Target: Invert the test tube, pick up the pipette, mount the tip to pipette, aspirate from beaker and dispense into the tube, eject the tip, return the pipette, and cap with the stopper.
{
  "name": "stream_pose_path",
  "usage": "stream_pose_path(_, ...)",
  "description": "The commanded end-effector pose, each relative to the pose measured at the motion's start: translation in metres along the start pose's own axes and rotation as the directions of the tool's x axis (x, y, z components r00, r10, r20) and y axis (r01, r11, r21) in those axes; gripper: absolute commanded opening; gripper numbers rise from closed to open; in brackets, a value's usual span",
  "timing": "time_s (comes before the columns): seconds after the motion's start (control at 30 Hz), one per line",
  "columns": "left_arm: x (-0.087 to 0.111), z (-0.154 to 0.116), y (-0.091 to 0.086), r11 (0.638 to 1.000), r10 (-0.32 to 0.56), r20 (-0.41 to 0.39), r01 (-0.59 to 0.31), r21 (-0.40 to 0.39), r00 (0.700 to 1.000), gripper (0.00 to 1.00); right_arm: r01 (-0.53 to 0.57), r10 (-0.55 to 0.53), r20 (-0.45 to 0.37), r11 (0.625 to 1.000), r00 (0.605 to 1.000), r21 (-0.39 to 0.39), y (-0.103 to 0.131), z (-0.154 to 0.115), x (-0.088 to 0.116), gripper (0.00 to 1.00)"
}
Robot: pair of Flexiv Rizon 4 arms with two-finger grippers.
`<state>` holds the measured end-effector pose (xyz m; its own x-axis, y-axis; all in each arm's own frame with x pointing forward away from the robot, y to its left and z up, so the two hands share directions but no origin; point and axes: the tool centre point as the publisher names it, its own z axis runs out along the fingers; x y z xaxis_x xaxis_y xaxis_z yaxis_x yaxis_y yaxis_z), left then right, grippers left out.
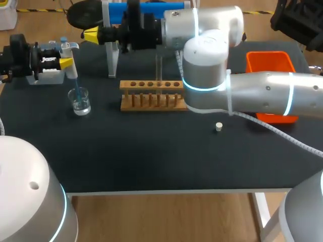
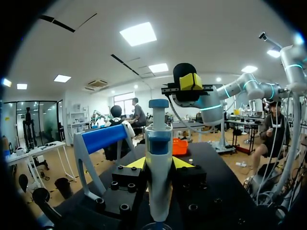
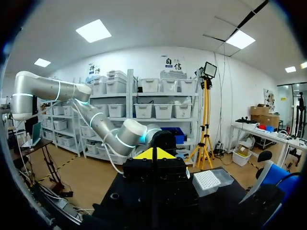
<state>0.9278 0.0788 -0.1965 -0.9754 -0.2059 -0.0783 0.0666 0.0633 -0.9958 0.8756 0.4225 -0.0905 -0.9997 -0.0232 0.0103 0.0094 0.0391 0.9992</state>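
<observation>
My left gripper is shut on the white and blue pipette at the table's far left. The pipette's blue tip dips into the glass beaker. In the left wrist view the pipette stands upright between my yellow fingers. My right gripper is shut and empty, just above and beyond the pipette's top. From the left wrist it shows as the right gripper hanging over the plunger, apart from it. A clear test tube stands upright in the wooden rack. The white stopper lies on the mat.
A pipette stand with a blue bar rises behind the rack. An orange bin sits at the far right, partly under my right arm. A white tip box rests on the table behind my left gripper.
</observation>
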Motion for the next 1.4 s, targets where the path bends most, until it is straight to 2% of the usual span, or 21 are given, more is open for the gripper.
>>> stream_pose_path(0.03, 0.0, 0.0, 0.0, 1.0, 0.002, 0.001, -0.002, 0.002, 1.0, 0.0, 0.003, -0.003, 0.007, 1.0, 1.0, -0.031, -0.002, 0.023, -0.007, 0.0)
stream_pose_path(0.6, 0.0, 0.0, 0.0, 1.0, 0.002, 0.001, -0.002, 0.002, 1.0, 0.0, -0.004, 0.004, -0.001, 0.999, 1.0, -0.04, -0.008, 0.059, -0.02, 0.0)
stream_pose_path(0.97, 0.0, 0.0, 0.0, 1.0, 0.002, 0.001, -0.002, 0.002, 1.0, 0.0, 0.016, -0.016, 0.006, 0.999, 1.0, -0.03, -0.008, 0.074, -0.033, 0.0)
stream_pose_path(1.4, 0.0, 0.0, 0.0, 1.0, 0.002, 0.001, -0.002, 0.002, 1.0, 0.0, 0.007, -0.007, 0.007, 1.0, 1.0, -0.006, -0.022, 0.087, -0.042, 0.0)
